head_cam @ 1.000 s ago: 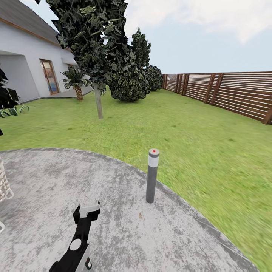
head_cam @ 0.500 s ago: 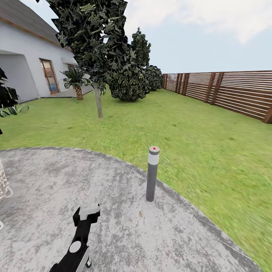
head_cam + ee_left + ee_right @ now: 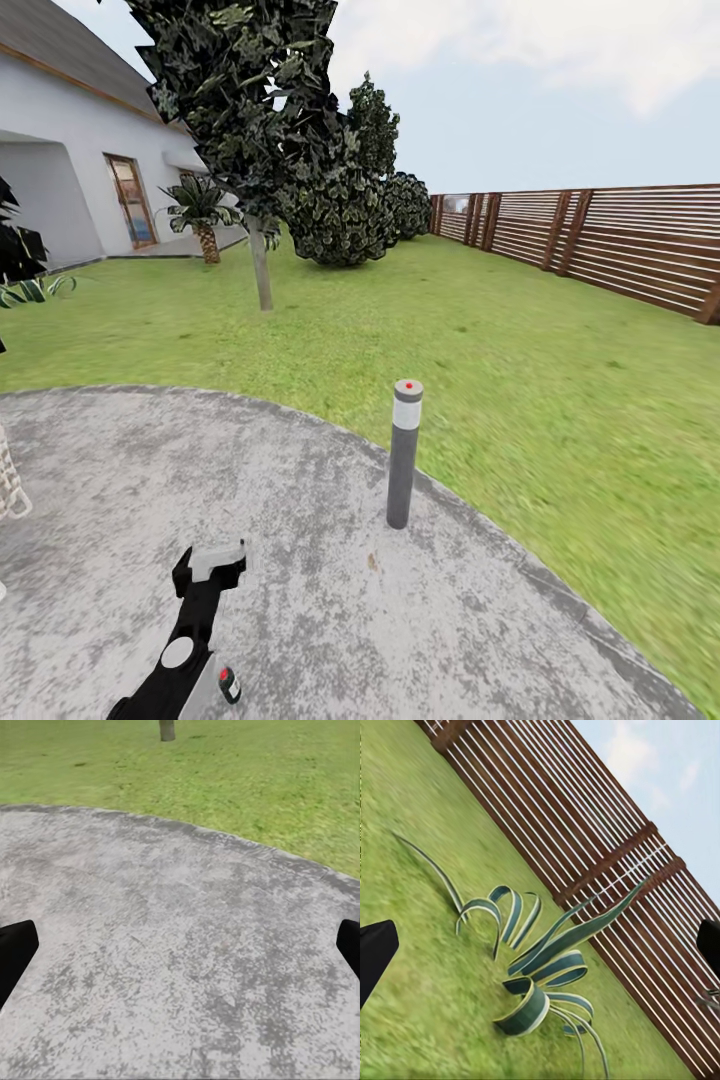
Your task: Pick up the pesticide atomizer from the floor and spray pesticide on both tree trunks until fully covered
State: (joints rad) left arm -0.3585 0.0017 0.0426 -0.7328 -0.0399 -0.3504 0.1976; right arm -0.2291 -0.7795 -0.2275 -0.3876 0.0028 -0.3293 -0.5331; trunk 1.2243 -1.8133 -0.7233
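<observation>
My left gripper point(image 3: 180, 945): jaws wide apart, holding nothing, over the floor point(image 3: 172, 967).
My right gripper point(image 3: 540, 945): jaws apart, empty.
Tree trunk point(image 3: 261, 266): far ahead of my left jaws, on grass point(image 3: 480, 340).

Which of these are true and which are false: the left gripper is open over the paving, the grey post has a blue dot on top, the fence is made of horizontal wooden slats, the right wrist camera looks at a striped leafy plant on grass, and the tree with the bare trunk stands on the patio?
1. The left gripper is open over the paved floor. True.
2. The grey post has a blue dot on top. False: the dot is red.
3. The fence is made of horizontal wooden slats. True.
4. The right wrist view looks at a striped leafy plant on grass. True.
5. The tree trunk stands on the patio. False: it stands on the lawn.
</observation>
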